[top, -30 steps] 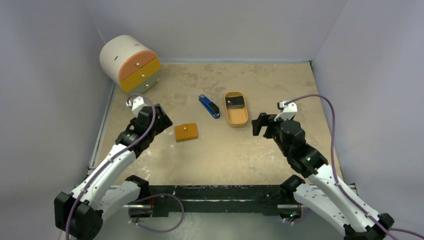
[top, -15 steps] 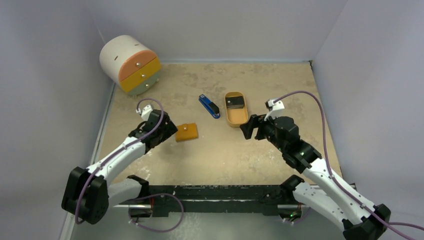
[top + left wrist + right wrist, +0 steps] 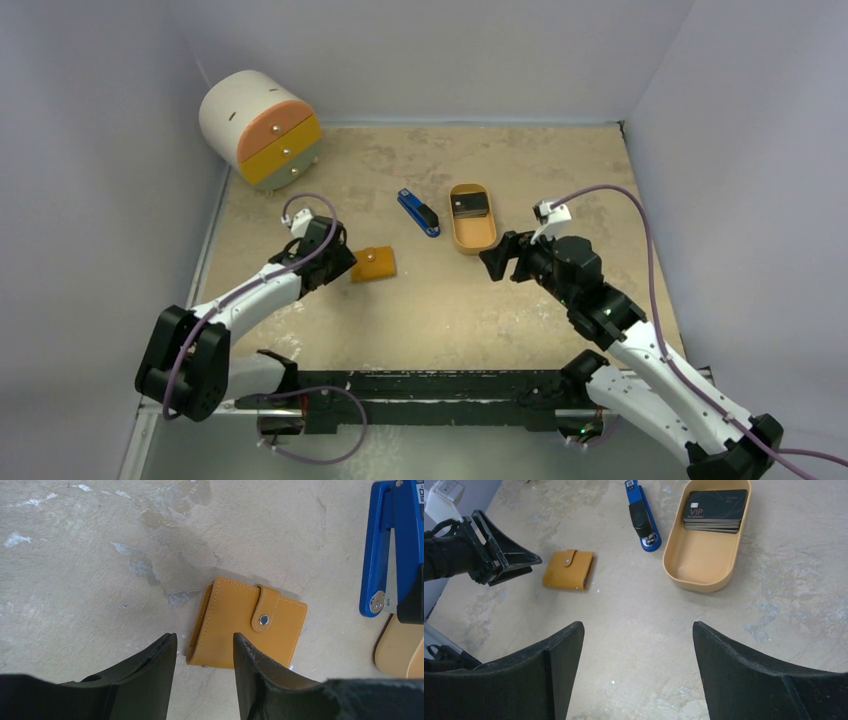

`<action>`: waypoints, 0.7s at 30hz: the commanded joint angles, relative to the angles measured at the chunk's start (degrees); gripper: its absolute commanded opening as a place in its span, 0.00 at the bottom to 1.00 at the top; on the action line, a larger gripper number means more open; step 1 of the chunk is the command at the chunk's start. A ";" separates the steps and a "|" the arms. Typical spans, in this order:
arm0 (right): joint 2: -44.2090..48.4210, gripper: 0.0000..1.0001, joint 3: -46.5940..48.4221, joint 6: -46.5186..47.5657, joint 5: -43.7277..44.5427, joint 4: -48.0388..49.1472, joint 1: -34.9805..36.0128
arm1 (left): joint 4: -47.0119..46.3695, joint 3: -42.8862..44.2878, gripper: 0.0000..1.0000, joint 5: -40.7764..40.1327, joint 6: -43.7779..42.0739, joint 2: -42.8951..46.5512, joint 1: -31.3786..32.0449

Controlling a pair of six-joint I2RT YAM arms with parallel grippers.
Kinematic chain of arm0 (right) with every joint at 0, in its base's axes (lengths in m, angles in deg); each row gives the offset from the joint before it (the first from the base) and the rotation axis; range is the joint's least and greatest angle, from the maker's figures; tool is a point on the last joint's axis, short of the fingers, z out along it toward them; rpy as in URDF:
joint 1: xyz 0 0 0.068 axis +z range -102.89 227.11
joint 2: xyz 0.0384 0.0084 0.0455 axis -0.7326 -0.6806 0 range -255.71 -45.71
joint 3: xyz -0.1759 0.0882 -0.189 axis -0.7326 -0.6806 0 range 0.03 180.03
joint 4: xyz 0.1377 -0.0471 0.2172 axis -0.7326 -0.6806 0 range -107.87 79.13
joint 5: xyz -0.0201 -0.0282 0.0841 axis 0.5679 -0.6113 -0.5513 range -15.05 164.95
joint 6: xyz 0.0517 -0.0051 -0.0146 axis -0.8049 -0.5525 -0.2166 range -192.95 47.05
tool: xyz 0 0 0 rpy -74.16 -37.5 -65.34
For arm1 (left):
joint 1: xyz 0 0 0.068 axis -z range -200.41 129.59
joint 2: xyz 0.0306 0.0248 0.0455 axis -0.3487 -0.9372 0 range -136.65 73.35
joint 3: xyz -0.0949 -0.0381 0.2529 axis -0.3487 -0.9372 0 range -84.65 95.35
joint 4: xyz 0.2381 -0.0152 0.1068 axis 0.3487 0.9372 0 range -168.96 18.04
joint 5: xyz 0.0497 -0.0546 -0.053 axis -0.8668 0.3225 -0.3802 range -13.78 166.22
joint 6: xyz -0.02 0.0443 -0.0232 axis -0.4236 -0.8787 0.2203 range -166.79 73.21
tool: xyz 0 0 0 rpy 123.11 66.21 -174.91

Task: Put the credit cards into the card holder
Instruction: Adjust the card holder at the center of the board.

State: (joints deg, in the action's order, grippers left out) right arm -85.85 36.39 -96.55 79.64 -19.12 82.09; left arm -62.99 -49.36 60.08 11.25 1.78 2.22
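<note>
The card holder is a closed orange wallet with a snap button, lying flat on the table left of centre. My left gripper hovers at its left edge. In the left wrist view the card holder lies just past my left gripper, which is open, with the wallet's folded corner showing in the gap. The credit cards are a dark stack at the far end of an oval tan tray. My right gripper is open and empty above bare table, short of the tray.
A blue-and-black stapler lies between the wallet and the tray. A round white drawer unit with orange and yellow fronts stands at the back left. Walls close in on the left, back and right.
My left arm has reached right, up to the wallet's edge, and its jaws have narrowed. My right gripper shifted slightly left towards the tray, then held still.
</note>
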 commanded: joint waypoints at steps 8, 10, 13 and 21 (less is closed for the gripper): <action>1.79 0.82 -0.29 -0.14 -1.02 0.44 0.27 | -6.63 -3.46 0.39 2.22 1.20 -2.14 -0.22; 2.01 0.82 -0.24 -0.21 -1.08 0.28 0.26 | -7.41 -3.97 0.38 2.69 1.12 -2.36 -0.22; 2.33 0.82 -0.26 -0.22 -1.01 -0.07 0.32 | -8.47 -4.69 0.35 3.42 1.11 -2.96 -0.21; 2.79 0.82 -0.29 -0.22 -0.74 -0.61 0.31 | -11.49 -7.12 0.25 5.66 1.15 -2.63 -0.22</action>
State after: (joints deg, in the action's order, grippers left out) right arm -83.77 36.19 -96.55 79.64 -20.60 82.09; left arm -71.43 -55.09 64.06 11.38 -0.93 2.22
